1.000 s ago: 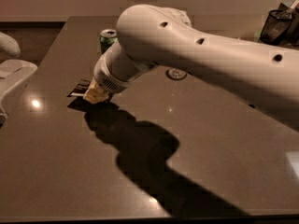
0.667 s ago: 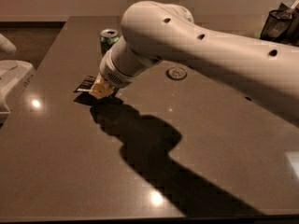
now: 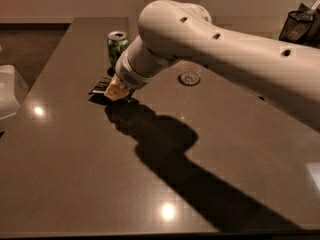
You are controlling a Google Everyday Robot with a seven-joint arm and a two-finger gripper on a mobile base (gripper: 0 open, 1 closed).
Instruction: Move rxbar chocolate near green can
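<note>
The rxbar chocolate (image 3: 100, 86), a flat black wrapper with white lettering, sticks out to the left of my gripper (image 3: 117, 91) just above the dark table. The gripper is opening at the bar's right end, and its yellowish fingertips (image 3: 114, 92) show below the white wrist. The green can (image 3: 117, 45) stands upright with its silver top showing, a short way behind the bar and apart from it. My large white arm reaches in from the right and hides the table behind it.
A clear bottle (image 3: 190, 77) stands right of the gripper, partly behind the arm. A black mesh basket (image 3: 299, 26) sits at the far right. A white object (image 3: 8, 95) lies off the table's left edge (image 3: 30, 96). The arm's shadow falls across the table's middle.
The gripper has moved right and toward the back with the rxbar chocolate, which is now closer to the green can.
</note>
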